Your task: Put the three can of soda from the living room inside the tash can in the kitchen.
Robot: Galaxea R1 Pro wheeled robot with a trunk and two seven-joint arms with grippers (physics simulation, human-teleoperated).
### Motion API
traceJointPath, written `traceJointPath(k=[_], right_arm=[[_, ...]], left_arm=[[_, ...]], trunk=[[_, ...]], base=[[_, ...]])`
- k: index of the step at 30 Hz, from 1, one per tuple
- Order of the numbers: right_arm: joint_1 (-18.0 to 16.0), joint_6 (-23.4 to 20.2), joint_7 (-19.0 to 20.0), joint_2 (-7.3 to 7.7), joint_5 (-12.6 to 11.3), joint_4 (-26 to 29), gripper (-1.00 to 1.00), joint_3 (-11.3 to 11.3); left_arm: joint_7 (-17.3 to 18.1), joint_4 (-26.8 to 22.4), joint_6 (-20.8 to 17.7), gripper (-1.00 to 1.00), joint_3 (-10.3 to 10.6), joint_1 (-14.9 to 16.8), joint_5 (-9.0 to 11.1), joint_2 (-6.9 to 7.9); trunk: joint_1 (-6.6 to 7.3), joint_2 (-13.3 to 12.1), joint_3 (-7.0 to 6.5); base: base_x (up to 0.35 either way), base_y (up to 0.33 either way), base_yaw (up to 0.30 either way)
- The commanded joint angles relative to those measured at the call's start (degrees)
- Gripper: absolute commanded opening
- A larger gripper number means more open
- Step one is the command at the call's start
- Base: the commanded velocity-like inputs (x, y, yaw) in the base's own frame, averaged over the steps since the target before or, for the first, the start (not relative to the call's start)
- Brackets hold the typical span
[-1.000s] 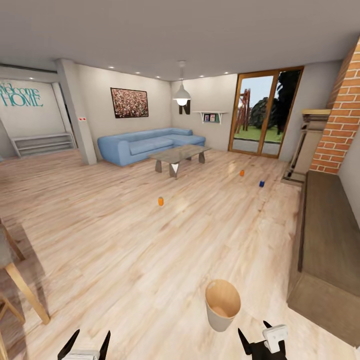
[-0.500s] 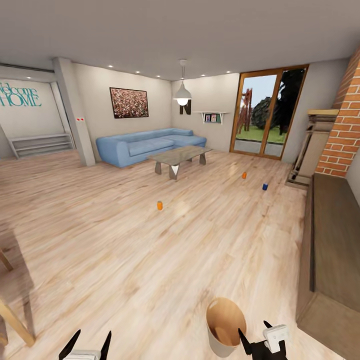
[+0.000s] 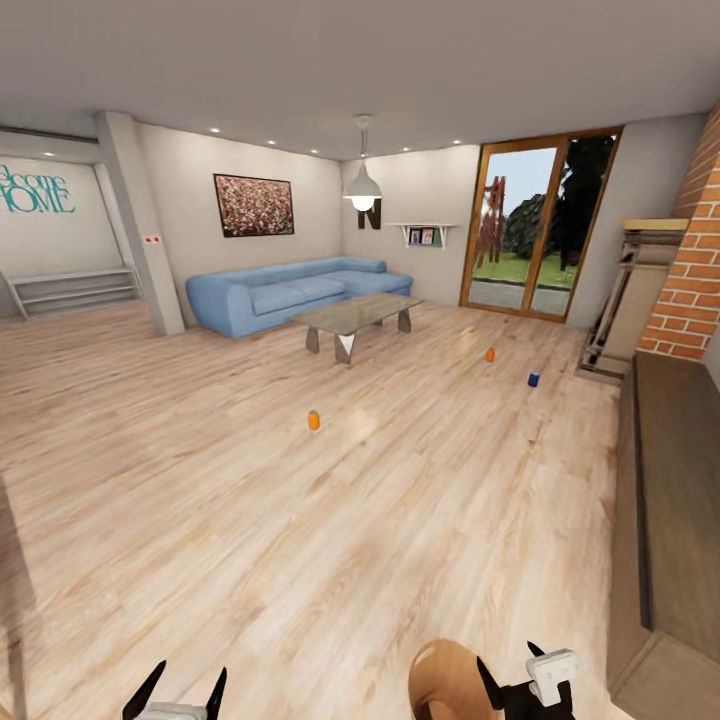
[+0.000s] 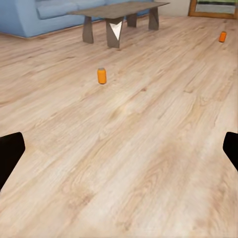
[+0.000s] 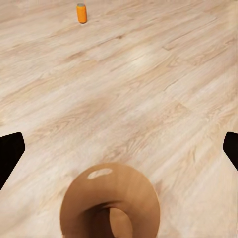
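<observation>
Since a second ago the whole head view has slid forward with the robot's base, so the tash can (image 3: 445, 680) now sits cut off at the lower edge, just beside the right gripper (image 3: 505, 672), and the chair legs once at the left have dropped out of the frame. Three cans stand upright on the pale plank floor (image 3: 250, 520) of the living room: the nearest orange can (image 3: 313, 420) well ahead, the farther orange can (image 3: 490, 354) and the blue can (image 3: 533, 379) beyond it toward the glass doors (image 3: 535, 230). The right wrist view looks straight down into the bin's glossy brown mouth (image 5: 110, 203). Both pincers are spread wide and hold nothing, the left gripper (image 3: 185, 685) low at the view's left. The step in hand is judged to be the drive up to the tash can; it would go best by steering straight at the bin, slowing early, and lowering the trunk so an arm can close squarely on the bin's rim without knocking it over. The bin lies close under the right arm and could be bumped. A coffee table (image 3: 352, 315) and blue sofa (image 3: 290, 292) stand beyond the can, a dark wooden ledge (image 3: 675, 470) by the brick fireplace (image 3: 690, 260) along the right; the way between looks open.
</observation>
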State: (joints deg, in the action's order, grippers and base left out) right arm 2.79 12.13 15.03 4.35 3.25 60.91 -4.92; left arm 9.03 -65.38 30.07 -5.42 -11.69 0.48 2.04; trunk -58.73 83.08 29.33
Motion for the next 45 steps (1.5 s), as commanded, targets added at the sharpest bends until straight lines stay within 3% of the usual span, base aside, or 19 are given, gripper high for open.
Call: traceJointPath(k=[1, 12, 19, 20, 21, 23, 29, 30, 33, 37, 45], right_arm=[[0.0, 0.0, 0.0, 0.01, 0.0, 0.0, 1.0, 0.0], [-0.35, -1.8, 0.39, 0.05, -0.88, -0.82, 1.0, -0.5], [-3.34, -22.0, 0.68, 0.06, -1.44, -0.57, 1.0, -0.45], [-7.13, -30.36, 0.73, 0.31, -1.43, -0.42, 1.0, -0.5], [-8.63, -33.07, 0.73, 0.4, -1.32, -0.39, 1.0, -0.51], [-15.46, -44.22, 0.8, 0.77, -1.09, -0.32, 1.0, -0.55], [-26.52, -59.76, 0.72, 1.66, -0.98, -2.18, 1.0, -0.61], [-29.81, -63.94, 0.55, 1.92, -0.83, -2.81, 1.0, -0.53], [-33.91, -68.64, 0.25, 2.27, -0.54, -3.91, 1.0, -0.44], [-38.23, -71.84, -0.05, 3.18, 0.7, -6.35, 1.0, -0.39], [-42.08, -72.13, -0.29, 4.5, 3.11, -11.26, 1.0, -0.42]], left_arm=[[-0.03, 0.03, 0.0, 1.0, -0.01, 0.0, -0.3, 0.0], [-1.66, -0.33, -0.66, 1.0, -0.36, -0.15, -1.58, -0.25], [-6.89, 1.52, -4.45, 1.0, -0.33, -0.1, -1.77, -0.52], [-7.76, 3.86, -5.16, 1.0, -0.28, -0.01, -1.78, -0.53], [-7.95, 4.55, -5.31, 1.0, -0.28, 0.01, -1.75, -0.53], [-8.36, 6.18, -5.69, 1.0, -0.29, 0.06, -1.68, -0.49], [-8.53, 7.19, -5.91, 1.0, -0.25, 0.08, -1.79, -0.46], [-8.56, 7.35, -5.94, 1.0, -0.2, 0.08, -1.82, -0.46], [-8.57, 7.54, -5.96, 1.0, -0.16, 0.09, -1.84, -0.46], [-8.59, 7.65, -5.98, 1.0, -0.13, 0.09, -1.84, -0.45], [-8.43, 7.73, -6.01, 1.0, -0.07, 0.09, -1.88, -0.45]], trunk=[[0.0, 0.0, 0.0], [0.0, 0.0, 0.0], [0.0, 0.0, 0.0], [0.0, 0.0, 0.0], [0.0, 0.0, 0.0], [0.0, 0.0, 0.0], [0.0, 0.0, 0.0], [0.0, 0.0, 0.0], [0.0, 0.0, 0.0], [0.0, 0.0, 0.0], [-0.44, 0.8, 0.36]], base=[[0.239, -0.026, 0.0], [0.057, -0.006, 0.0], [0.002, 0.0, 0.0], [0.0, 0.0, 0.0], [0.0, 0.0, 0.0], [0.0, 0.0, 0.0], [0.0, 0.0, 0.0], [0.0, 0.0, 0.0], [0.0, 0.0, 0.0], [0.0, 0.0, 0.0], [0.0, 0.0, 0.0]])
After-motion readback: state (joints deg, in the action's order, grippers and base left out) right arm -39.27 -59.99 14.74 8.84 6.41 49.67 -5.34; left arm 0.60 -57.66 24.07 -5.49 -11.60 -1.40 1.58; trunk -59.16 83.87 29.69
